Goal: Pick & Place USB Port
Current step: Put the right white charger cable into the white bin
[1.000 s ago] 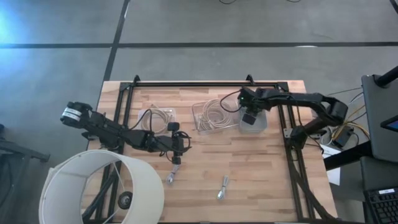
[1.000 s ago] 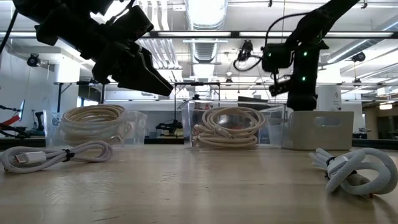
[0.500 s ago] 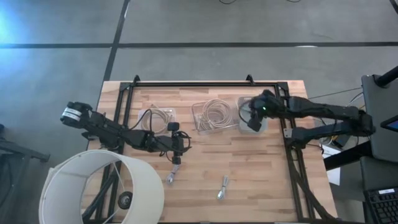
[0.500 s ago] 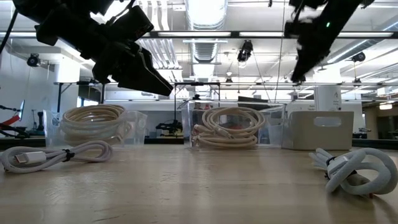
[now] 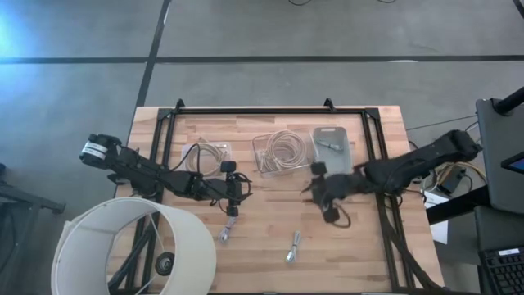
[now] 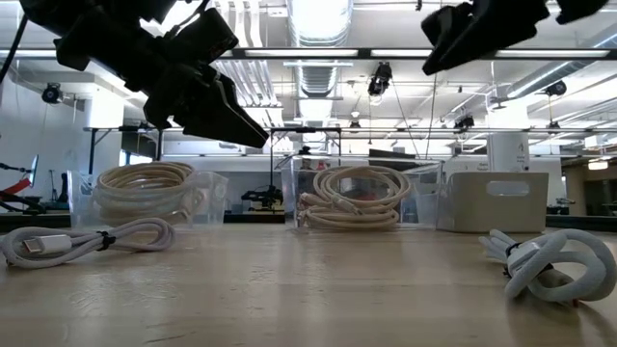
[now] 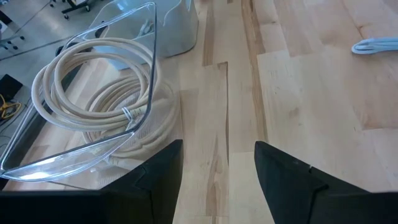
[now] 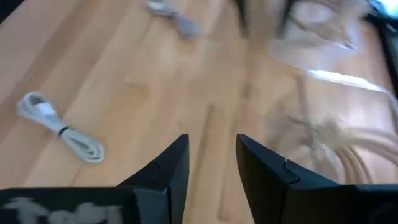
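Note:
A small USB cable (image 5: 327,145) lies inside the grey tray (image 5: 342,136) on the table's far right. Two more bundled white cables rest on the wood near the front: one (image 5: 225,233) below my left gripper, one (image 5: 293,248) toward the middle. My left gripper (image 5: 233,195) hovers open over the table's middle left, its fingers (image 7: 217,174) over bare wood. My right gripper (image 5: 321,193) is open and raised, on the near side of the tray; its wrist view (image 8: 211,165) looks down on a cable bundle (image 8: 59,127).
Two clear containers hold coiled cables: one (image 5: 282,152) beside the tray, one (image 5: 206,156) to its left. A white lampshade (image 5: 131,246) overlaps the table's near left corner. A black frame (image 5: 270,109) runs along the far edge and both sides. Bare wood lies between the grippers.
My right gripper has risen from just above the grey tray and swung toward the table's near edge. The tray, covered by the gripper before, now shows a small USB cable lying in it. My left arm has kept still.

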Robot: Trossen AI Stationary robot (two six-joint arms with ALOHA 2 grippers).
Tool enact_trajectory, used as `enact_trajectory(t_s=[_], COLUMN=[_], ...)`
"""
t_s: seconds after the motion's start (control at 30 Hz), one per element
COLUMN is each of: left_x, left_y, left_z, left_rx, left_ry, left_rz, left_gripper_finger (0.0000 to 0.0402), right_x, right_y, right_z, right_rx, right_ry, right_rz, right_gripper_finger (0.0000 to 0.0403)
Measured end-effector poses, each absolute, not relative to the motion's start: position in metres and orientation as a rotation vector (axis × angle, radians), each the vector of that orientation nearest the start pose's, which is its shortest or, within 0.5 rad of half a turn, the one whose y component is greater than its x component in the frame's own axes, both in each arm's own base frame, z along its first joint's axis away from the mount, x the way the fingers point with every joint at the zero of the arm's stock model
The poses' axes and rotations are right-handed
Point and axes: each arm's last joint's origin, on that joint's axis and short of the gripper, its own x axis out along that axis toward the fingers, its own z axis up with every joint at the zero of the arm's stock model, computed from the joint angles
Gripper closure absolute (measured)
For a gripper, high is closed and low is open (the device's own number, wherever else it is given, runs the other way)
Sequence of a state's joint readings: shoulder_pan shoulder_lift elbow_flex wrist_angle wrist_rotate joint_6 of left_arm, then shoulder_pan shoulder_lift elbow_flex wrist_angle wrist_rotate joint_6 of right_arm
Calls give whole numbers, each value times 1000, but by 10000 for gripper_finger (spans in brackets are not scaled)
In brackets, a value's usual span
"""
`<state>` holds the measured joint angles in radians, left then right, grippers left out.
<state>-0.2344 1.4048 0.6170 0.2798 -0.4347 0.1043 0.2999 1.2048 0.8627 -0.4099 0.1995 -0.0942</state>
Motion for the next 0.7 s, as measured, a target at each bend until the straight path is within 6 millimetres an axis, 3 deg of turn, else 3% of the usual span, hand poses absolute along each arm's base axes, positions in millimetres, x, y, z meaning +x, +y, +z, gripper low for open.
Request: enact_trajectory(t_s=[0.1,0.37,0.7], left_x=[269,269,269], left_y=[-52,-52,-52], left_z=[187,187,187], left_rx=[268,257,233], left_ry=[491,490,490], left_rz=[171,174,180], left_gripper_finger=[200,200,200], right_x=[248,276,302], right_y=[83,113,129], right_z=[246,207,157], right_rx=[-305,-184,-162], right_ry=[732,753,900], right_rz=[214,515,571], right_gripper_finger=[280,280,294])
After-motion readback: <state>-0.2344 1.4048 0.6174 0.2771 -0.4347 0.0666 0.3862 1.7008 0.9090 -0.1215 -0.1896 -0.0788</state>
